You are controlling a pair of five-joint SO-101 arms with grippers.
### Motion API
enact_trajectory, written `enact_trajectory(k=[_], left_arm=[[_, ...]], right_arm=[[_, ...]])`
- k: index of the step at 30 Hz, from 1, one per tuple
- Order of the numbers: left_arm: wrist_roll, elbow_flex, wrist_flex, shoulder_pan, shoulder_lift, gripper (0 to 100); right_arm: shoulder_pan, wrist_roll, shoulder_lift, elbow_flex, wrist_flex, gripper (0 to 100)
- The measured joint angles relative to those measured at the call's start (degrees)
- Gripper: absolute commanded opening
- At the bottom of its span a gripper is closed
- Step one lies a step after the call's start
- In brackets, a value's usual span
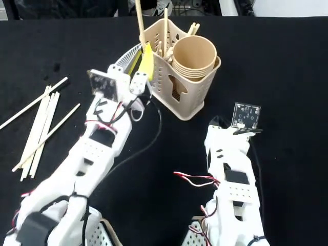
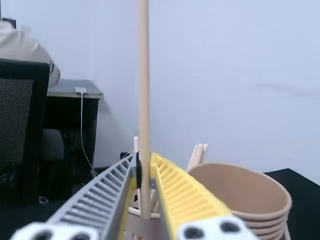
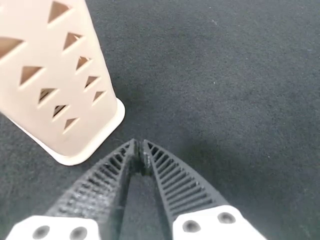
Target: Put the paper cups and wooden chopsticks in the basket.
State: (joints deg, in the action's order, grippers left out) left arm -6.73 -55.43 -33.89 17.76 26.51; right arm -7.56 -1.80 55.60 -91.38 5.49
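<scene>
— What have your left fingers got?
— My left gripper (image 2: pixel 143 162) is clamped on a wooden chopstick (image 2: pixel 143 75). It stands upright between the grey finger and the yellow one, right at the rim of the basket (image 1: pixel 184 100). Its lower end pokes out just beneath my fingers. Whether that end is already inside the basket, I cannot tell.

— And what is in the basket?
— A stack of paper cups (image 1: pixel 195 54), nested one in another, sits in the basket's wider compartment. A few standing chopsticks (image 1: pixel 165 23) lean in the narrower compartment, the one next to my left gripper.

— The right side?
— My right gripper (image 3: pixel 139 147) is closed with nothing between its black fingers, and the tips are touching. It hangs low over the black table (image 1: pixel 287 66) near the basket's foot, apart from the wall with the triangular cut-outs.

— Anything outside the basket?
— A bundle of loose chopsticks (image 1: pixel 38 128) lies flat on the table, well apart from the basket, on the far side of my left arm from it. One of them lies a little off from the others, at a slant.
</scene>
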Motion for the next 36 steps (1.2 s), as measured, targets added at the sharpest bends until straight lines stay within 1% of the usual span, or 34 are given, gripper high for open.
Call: enact_trajectory(k=[6,8,11,13,16,17,19,21,23,30,34,36], left_arm=[[0.00,-8.35,-0.79,-0.26,9.14,3],[0.00,-12.75,-0.79,-1.67,12.48,3],[0.00,-20.66,-0.79,-5.54,17.76,3],[0.00,-26.99,-0.79,-7.56,21.71,6],[0.00,-37.80,-0.70,-8.62,27.34,11],[-0.18,-39.56,0.44,-9.23,28.57,13],[-0.09,-39.82,5.54,-11.25,31.47,16],[-0.09,-40.09,10.73,-12.22,32.53,16],[0.00,-40.18,13.45,-12.66,34.11,16],[0.00,-40.44,15.03,-12.66,40.26,15],[0.00,-40.79,15.03,-12.66,44.75,8],[0.00,-40.79,15.03,-12.66,46.77,7]], right_arm=[[0.00,0.00,0.00,0.00,0.00,1.5],[0.00,0.00,0.00,0.00,0.00,1.5],[0.00,0.00,0.00,0.00,0.00,1.5],[0.00,0.00,0.00,0.00,0.00,1.5],[0.00,0.00,0.00,0.00,0.00,1.5],[0.00,0.00,0.00,0.00,0.00,1.5],[0.00,0.00,0.00,0.00,0.00,1.5],[0.00,0.00,0.00,0.00,0.00,1.5],[0.00,0.00,0.00,0.00,0.00,1.5],[0.00,0.00,0.00,0.00,0.00,1.5],[0.00,0.00,0.00,0.00,0.00,1.5],[0.00,0.00,0.00,0.00,0.00,1.5]])
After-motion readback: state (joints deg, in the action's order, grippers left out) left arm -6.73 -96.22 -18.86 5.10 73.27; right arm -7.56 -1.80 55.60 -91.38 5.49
